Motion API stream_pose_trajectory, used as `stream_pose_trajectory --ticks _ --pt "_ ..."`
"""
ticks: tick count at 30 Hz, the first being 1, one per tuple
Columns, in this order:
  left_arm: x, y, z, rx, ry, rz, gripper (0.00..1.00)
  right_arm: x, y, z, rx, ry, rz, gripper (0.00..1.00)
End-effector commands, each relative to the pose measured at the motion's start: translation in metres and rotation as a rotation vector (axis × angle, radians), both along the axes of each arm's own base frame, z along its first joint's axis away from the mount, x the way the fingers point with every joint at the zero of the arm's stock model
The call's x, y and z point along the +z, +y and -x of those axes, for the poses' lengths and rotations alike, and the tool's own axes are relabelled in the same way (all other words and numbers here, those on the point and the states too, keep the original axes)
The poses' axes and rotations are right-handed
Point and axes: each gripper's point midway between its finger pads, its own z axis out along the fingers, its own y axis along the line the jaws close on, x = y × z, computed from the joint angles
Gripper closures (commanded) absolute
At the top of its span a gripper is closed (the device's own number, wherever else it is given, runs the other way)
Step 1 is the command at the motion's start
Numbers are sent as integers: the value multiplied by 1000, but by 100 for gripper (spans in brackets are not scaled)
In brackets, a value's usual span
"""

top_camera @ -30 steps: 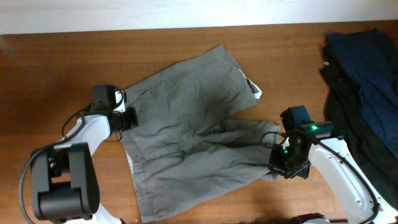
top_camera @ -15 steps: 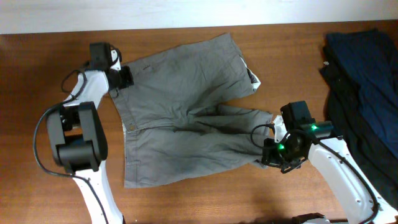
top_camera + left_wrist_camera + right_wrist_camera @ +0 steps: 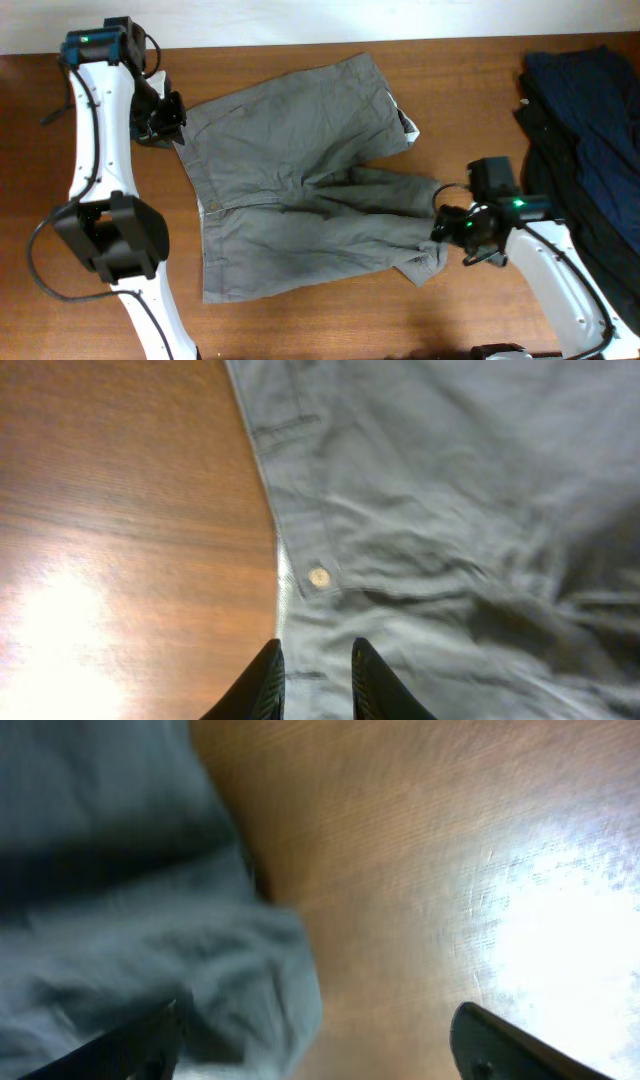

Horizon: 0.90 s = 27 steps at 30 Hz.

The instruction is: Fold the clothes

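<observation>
The clothes, a pair of grey-olive shorts [image 3: 300,190], lie spread and wrinkled on the wooden table [image 3: 90,300], waistband to the left and legs to the right. My left gripper [image 3: 162,118] hovers by the waistband's far corner. In the left wrist view its fingers [image 3: 272,670] stand a little apart above the waistband edge, near a pale button [image 3: 319,577], with nothing between them. My right gripper [image 3: 447,228] sits at the near leg's hem. The right wrist view shows it [image 3: 318,1010] wide open, the hem [image 3: 260,970] lying loose under its left finger.
A heap of navy and black garments [image 3: 585,130] covers the table's right end, close behind my right arm. A pale wall strip [image 3: 300,20] runs along the far edge. Bare wood [image 3: 330,320] shows in front of the shorts.
Both grippers have opened and let go of the shorts. The left arm swung toward the far left corner, rising clear of the shorts; the right gripper shifted slightly right.
</observation>
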Motion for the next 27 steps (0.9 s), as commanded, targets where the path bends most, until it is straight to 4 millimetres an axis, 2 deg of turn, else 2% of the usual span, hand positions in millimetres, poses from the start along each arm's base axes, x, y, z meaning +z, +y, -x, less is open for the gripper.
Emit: stream_pose_trajectory --ticks 1,4,7,9,12,14,16,18,20,21,22,23,26,27 --pt "42 -19 9 -7 -98 106 76 -1 -3 -16 60 -58 -86 13" --pt "64 -23 20 11 -140 114 75 1 12 -45 149 -167 -223 22" --pt "88 -23 35 -3 -197 76 70 -13 16 -67 157 -199 -248 26" --pt "115 -19 50 -14 -269 0 69 -26 27 -79 182 -207 -308 31" --pt "160 -18 76 -23 -400 -61 61 -49 32 -93 186 -206 -321 39" --pt "187 -18 95 -19 -485 -76 56 -60 33 -102 166 -212 -338 50" --pt "203 -17 108 -15 -538 -90 50 -58 40 -112 190 -259 -383 73" --pt "221 -16 124 -11 -600 -101 44 -34 56 -133 262 -388 -470 95" --pt "229 -17 133 -10 -630 -103 43 -15 55 -145 279 -448 -479 96" --pt "233 -17 137 -9 -644 -103 41 3 54 -154 298 -497 -479 96" --pt "235 -17 139 -9 -652 -103 39 22 54 -160 338 -550 -481 96" --pt "236 -18 141 -11 -656 -99 39 57 53 -166 401 -633 -472 96" --pt "222 -18 140 -13 -607 -94 39 123 50 -166 505 -762 -364 96" --pt "215 -18 140 -14 -583 -93 39 129 48 -167 504 -774 -347 96"
